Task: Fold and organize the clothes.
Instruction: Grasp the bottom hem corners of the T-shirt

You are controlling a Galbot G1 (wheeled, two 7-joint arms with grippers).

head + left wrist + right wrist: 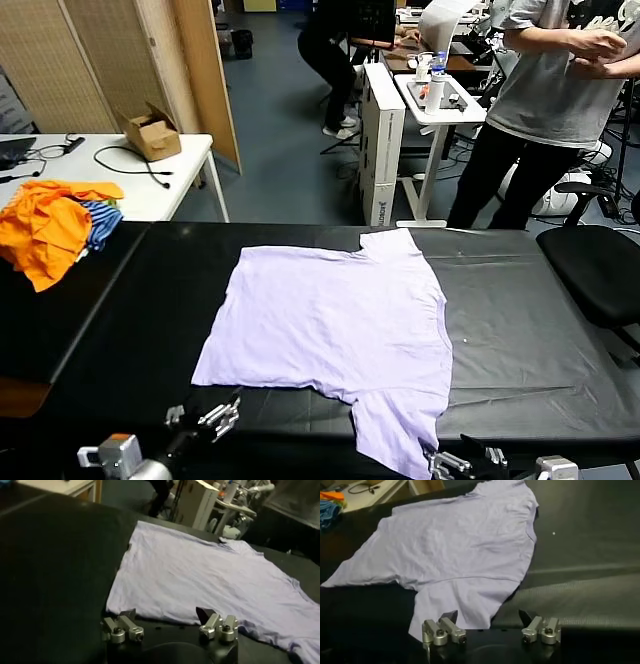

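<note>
The clothes are one pale lavender T-shirt spread flat on the black table, plain face up, with one sleeve toward the far edge and the other at the near edge. My left gripper hovers open at the near edge, just short of the shirt's near left corner. In the left wrist view the T-shirt lies just beyond the left gripper, which holds nothing. My right gripper is open beside the near sleeve. The right wrist view shows that sleeve of the T-shirt in front of the empty right gripper.
An orange and blue-striped heap of garments lies at the table's far left. Behind it stands a white table with a cardboard box and cables. A person, a white cart and a black chair are at the far right.
</note>
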